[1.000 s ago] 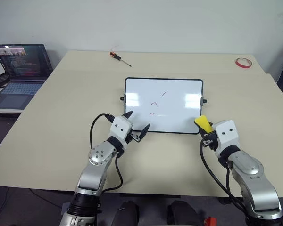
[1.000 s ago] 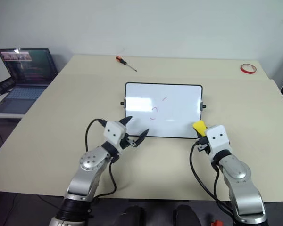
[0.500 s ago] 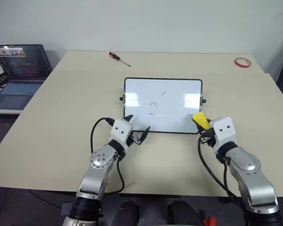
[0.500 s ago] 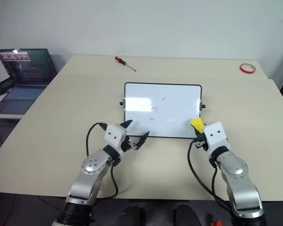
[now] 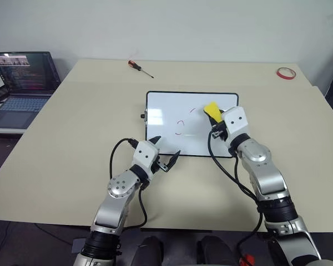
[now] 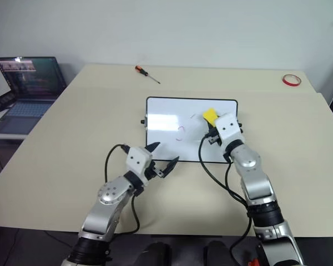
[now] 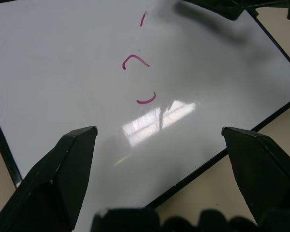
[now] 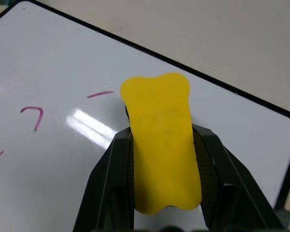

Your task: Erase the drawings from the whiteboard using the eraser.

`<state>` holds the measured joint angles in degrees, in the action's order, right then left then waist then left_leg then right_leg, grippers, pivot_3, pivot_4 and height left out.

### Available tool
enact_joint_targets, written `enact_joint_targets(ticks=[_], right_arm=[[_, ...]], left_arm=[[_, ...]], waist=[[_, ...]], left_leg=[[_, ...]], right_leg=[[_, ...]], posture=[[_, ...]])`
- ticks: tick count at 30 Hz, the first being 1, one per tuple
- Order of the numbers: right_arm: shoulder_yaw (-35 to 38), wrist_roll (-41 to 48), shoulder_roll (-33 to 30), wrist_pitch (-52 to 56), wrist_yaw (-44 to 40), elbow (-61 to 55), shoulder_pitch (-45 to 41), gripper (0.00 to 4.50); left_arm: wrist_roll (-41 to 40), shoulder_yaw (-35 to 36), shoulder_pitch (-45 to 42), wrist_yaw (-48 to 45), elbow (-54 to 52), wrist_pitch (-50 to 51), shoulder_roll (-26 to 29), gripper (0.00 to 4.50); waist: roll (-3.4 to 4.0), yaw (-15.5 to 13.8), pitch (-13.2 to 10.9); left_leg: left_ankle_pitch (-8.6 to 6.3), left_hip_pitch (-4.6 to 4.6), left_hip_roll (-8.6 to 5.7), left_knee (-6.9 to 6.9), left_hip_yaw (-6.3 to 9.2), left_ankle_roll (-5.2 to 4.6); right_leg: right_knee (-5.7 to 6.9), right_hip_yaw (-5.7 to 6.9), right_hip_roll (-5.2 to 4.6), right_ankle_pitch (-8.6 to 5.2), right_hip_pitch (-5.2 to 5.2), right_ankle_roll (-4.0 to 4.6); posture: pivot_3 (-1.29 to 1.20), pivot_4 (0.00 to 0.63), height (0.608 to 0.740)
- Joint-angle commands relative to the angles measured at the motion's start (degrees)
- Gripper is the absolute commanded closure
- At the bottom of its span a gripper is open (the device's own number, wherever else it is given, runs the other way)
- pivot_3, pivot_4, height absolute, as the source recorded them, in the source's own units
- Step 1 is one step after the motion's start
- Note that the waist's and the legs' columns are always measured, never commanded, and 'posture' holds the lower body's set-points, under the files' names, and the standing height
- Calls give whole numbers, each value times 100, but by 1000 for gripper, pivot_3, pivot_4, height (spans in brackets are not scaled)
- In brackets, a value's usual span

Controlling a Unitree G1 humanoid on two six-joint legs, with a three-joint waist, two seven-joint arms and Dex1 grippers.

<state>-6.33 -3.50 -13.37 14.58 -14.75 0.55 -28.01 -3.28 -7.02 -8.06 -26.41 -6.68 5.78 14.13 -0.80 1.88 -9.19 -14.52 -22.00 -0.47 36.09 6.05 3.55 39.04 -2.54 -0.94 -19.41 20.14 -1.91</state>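
Left gripper (image 5: 165,159) sits at the near edge of the whiteboard (image 5: 166,113), near its left corner, fingers spread wide, nothing between them. In its wrist view both fingertips (image 7: 82,140) straddle the near-left part of the board, with the black frame crossing just under them. Bare worktop (image 5: 72,133) to its left and nearer: lots of free room there.

Right gripper (image 5: 215,119) is over the right half of the whiteboard, pinching the eraser (image 5: 212,108), fingers clamped on its two long sides. The yellow top faces up and the far end sticks out past the fingertips. Can't tell whether its underside touches the board.

Drawings (image 5: 180,122): three thin red marks mid-board. The hook and the short curve nearer to it lie left of the eraser; the short stroke (image 8: 100,94) is just beside the eraser's far-left corner.

Whiteboard lies flat on the worktop, long side left-right, with a small knob (image 5: 142,116) on the left short side. The right edge is close behind the right gripper's wrist. Open worktop on all four sides of the frame.

Far side: screwdriver (image 5: 140,68) far-left of the board, red tape ring (image 5: 286,73) at the far-right corner, both well apart from it. Laptop (image 5: 21,83) is off the worktop's left edge.
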Motion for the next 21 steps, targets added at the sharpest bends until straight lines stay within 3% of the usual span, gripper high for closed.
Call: enact_joint_targets(ticks=[1, 11, 21], right_arm=[[-12, -57, 73, -417, 55, 247, -189, 3227], [-20, -65, 180, -771, 38, 782, -200, 3227], [-47, -132, 329, -1044, 68, 1437, -748, 3227]], left_arm=[[-14, 26, -4, 31, -320, -57, 33, 0], [10, 13, 73, 106, -479, -5, 58, 0], [25, 14, 163, 205, -595, 45, 28, 0]], waist=[[0, -4, 0], [0, -2, 0], [1, 12, 0]], left_leg=[[0, -1, 0, 0, 0, 0], [0, 0, 1, 1, -1, 0], [0, 4, 2, 2, -1, 0]], right_leg=[[0, 0, 0, 0, 0, 0], [3, -1, -1, 0, 1, 0], [8, -1, 0, 1, 1, 1]], posture=[[0, 150, 740], [0, 150, 740], [0, 150, 740]])
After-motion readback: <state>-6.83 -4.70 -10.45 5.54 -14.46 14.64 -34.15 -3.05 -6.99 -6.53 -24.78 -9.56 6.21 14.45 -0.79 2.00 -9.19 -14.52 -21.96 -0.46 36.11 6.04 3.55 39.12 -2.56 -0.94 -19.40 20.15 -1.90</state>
